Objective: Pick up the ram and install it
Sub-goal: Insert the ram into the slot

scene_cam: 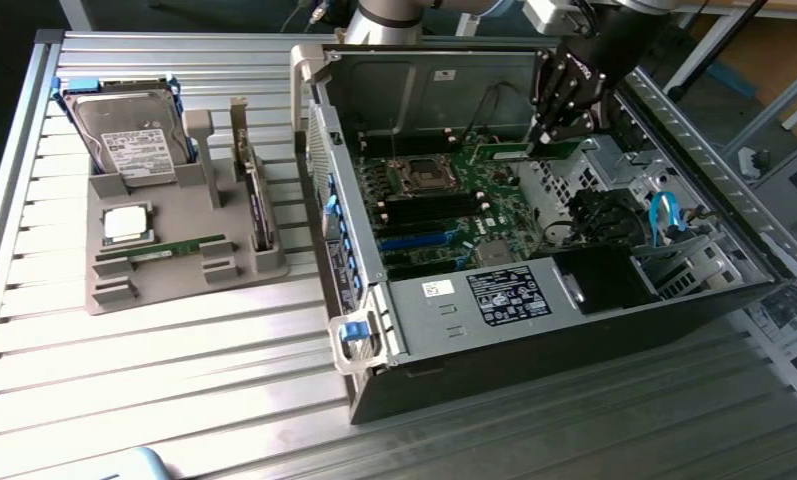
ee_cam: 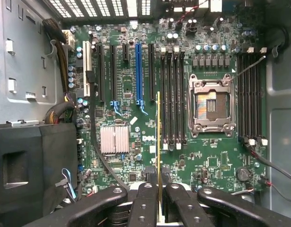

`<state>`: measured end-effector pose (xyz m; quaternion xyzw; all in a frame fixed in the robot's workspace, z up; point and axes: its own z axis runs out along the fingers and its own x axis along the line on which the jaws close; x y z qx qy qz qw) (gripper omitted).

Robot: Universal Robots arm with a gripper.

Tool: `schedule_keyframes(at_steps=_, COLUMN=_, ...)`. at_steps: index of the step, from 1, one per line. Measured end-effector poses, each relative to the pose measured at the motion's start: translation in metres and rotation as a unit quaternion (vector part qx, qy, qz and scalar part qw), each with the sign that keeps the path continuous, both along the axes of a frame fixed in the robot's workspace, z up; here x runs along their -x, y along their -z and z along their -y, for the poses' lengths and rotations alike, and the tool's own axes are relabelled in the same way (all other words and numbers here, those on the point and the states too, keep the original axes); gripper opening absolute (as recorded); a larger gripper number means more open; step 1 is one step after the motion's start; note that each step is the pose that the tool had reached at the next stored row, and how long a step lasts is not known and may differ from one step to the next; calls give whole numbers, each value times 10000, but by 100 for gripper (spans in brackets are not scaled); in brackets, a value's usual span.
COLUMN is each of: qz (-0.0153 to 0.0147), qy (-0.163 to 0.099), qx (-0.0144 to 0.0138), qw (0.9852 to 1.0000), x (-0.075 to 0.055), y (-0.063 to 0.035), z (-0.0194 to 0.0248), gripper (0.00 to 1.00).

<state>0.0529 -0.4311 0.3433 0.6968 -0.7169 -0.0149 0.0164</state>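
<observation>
Inside the open computer case [scene_cam: 412,80], the gripper [ee_cam: 158,187] holds the ram [ee_cam: 158,137] over the motherboard [ee_cam: 216,161].
The jaws stand narrow, pinched on the stick. It juts out from between them, seen edge-on, beside the black memory slots [ee_cam: 171,99].

The ram [ee_cam: 158,127] in the claw [ee_cam: 158,188] stands over the motherboard [ee_cam: 128,85] inside the case [scene_cam: 505,372] on the table [scene_cam: 171,350].

Slatted metal table [scene_cam: 171,380] carries a grey parts holder [scene_cam: 171,285]; an open computer case [scene_cam: 532,355] beside it.
</observation>
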Motion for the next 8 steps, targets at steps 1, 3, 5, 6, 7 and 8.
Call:
schedule_keyframes(at_steps=1, qz=0, qy=0, qx=0, qw=10000, x=0, y=7, z=0, gripper=13)
schedule_keyframes(at_steps=3, qz=0, qy=0, qx=0, qw=10000, x=0, y=18, z=0, gripper=13)
schedule_keyframes(at_steps=5, qz=0, qy=-1, qx=0, qw=10000, x=0, y=29, z=0, gripper=13)
schedule_keyframes(at_steps=6, qz=0, qy=-1, qx=0, qw=10000, x=0, y=34, z=0, gripper=13)
schedule_keyframes(at_steps=7, qz=0, qy=0, qx=0, qw=10000, x=1, y=39, z=0, gripper=13)
schedule_keyframes(at_steps=8, qz=0, qy=0, qx=1, qw=10000, x=2, y=43, z=0, gripper=13)
